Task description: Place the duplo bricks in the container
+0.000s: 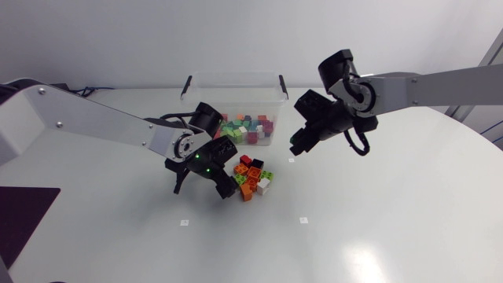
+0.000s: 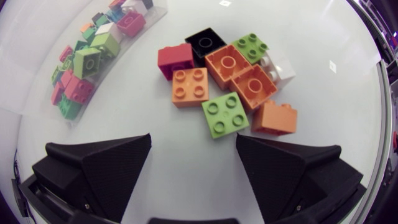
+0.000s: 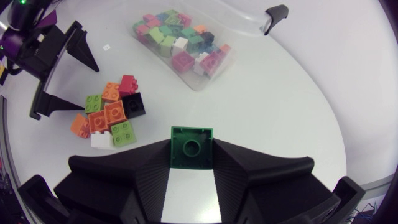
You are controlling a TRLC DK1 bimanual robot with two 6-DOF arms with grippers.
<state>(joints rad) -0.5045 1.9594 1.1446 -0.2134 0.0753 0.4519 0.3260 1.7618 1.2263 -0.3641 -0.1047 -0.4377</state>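
Right wrist view showed the right claw (image 3: 191,158) clamped on a green plastic duplo brick (image 3: 191,144); the left claw (image 2: 193,140) gaped wide over the multicoloured brick pile (image 2: 227,81), nearer than the clear plastic container (image 1: 236,90). Probably light, rigid, slick; flat sides should grip best.

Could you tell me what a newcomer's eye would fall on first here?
The heap of bright duplo bricks mid-table, just ahead of my open left pincer. Next, the dark green brick clamped in my right pincer, held above the table beside the clear container, which is part-filled with bricks.
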